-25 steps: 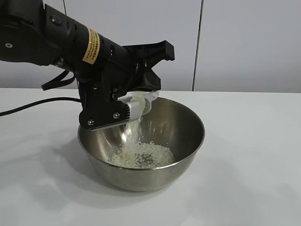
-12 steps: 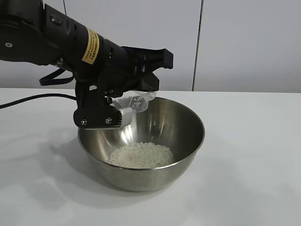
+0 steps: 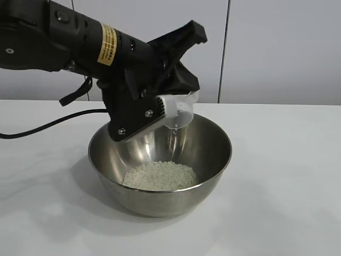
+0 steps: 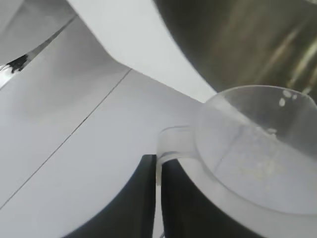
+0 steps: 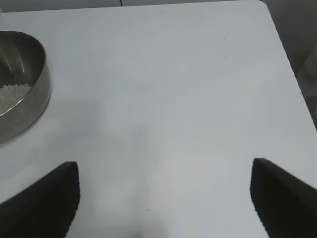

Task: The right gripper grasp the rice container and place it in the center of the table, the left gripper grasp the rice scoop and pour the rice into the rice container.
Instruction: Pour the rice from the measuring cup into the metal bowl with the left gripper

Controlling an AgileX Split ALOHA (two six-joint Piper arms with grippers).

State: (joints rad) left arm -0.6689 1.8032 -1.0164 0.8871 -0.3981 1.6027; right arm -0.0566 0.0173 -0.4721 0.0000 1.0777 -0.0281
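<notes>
The rice container [image 3: 213, 160], a shiny steel bowl, stands on the white table [image 3: 287, 186] with a pale heap of rice [image 3: 160, 176] in its bottom. My left gripper [image 3: 160, 109] hangs over the bowl's left rim, shut on the handle of the rice scoop [image 3: 180, 109]. The left wrist view shows the fingers [image 4: 183, 198] pinching the clear handle, and the rice scoop [image 4: 257, 148] holds only a few stuck grains above the bowl's wall [image 4: 237, 44]. My right gripper [image 5: 166, 173] stands open above bare table, well away from the bowl [image 5: 34, 94].
A black cable [image 3: 48, 122] trails over the table behind the left arm. White wall panels stand at the back. The table's far edge and corner [image 5: 262, 5] show in the right wrist view.
A second ago rice streamed from the tipped scoop into the bowl. The stream has stopped, and the left gripper has since turned and lifted the scoop a little higher over the bowl.
</notes>
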